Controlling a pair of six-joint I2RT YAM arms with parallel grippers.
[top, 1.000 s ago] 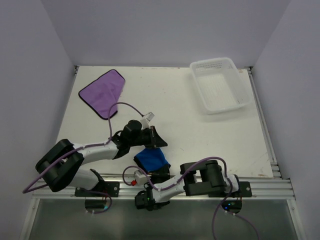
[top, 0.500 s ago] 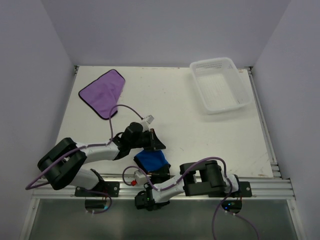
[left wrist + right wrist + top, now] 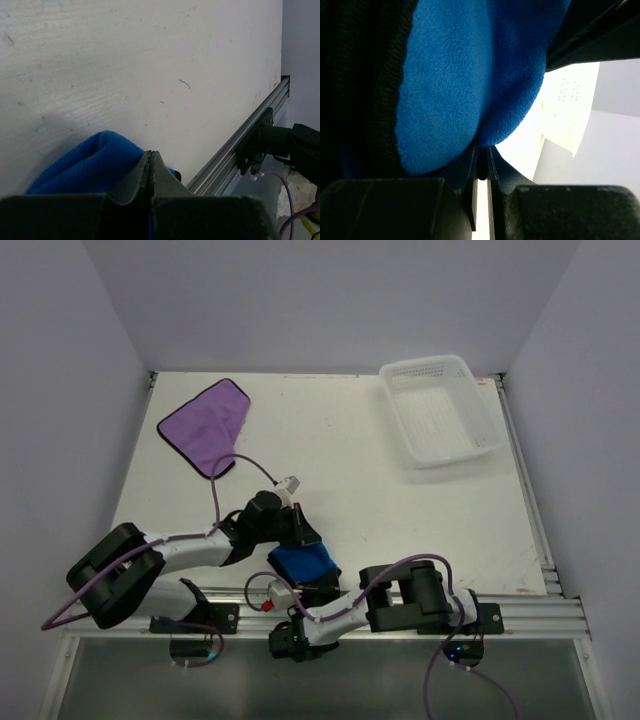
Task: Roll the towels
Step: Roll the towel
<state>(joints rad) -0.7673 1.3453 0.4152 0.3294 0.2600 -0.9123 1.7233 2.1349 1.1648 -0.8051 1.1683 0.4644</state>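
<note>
Top external shows one blue towel, one purple towel, one basket.

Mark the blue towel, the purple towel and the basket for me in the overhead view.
blue towel [image 3: 305, 562]: top view, middle of the bunched cloth.
purple towel [image 3: 205, 425]: top view, centre of the flat cloth.
basket [image 3: 440, 418]: top view, bare floor inside it.

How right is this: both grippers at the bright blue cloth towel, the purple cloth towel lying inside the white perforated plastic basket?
Not inside: the purple cloth towel lies on the table, far left, apart from the white plastic basket (top view).
</note>
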